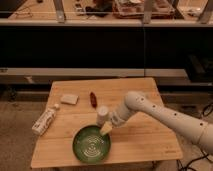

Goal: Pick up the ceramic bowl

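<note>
The green ceramic bowl (pixel 91 144) with pale concentric rings sits on the wooden table (pixel 140 137) near its front edge, left of centre. My white arm reaches in from the right. My gripper (pixel 105 129) is at the bowl's upper right rim, its pale fingertips over or touching the rim. A small white cup (pixel 102 114) stands right behind the gripper.
A white bottle (pixel 45 120) lies at the table's left edge. A white sponge-like block (pixel 69 99) and a small red object (pixel 93 98) lie toward the back. Dark shelving stands behind the table. A dark object sits at the right edge.
</note>
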`<state>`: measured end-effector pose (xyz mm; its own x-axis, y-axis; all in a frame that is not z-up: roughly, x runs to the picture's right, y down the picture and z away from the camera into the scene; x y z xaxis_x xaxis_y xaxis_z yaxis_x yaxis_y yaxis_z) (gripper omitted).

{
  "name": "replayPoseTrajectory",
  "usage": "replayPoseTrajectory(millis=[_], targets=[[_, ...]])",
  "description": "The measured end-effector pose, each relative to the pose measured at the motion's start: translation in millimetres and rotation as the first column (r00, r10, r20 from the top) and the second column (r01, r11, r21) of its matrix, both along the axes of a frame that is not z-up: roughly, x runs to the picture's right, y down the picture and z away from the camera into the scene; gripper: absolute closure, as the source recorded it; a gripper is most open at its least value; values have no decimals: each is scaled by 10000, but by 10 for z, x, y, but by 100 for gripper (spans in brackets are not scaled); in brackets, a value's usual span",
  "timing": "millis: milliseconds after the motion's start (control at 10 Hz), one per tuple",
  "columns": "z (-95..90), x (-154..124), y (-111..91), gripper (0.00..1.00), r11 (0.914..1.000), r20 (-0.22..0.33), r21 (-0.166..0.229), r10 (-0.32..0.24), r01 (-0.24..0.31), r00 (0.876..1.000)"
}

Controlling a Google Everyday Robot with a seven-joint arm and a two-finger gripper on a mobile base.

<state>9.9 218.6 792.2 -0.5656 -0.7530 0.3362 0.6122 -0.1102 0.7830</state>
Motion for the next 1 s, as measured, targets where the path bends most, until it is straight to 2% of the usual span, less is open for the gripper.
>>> replayPoseTrajectory(millis=[700,800,1000], targets=[[103,-139,223,49,9989,253,-287,-370,377,9990],[123,-158,249,53,9984,296,-335,-442,451,9986],[171,-176,282,71,9978,308,-414,-510,523,9982]])
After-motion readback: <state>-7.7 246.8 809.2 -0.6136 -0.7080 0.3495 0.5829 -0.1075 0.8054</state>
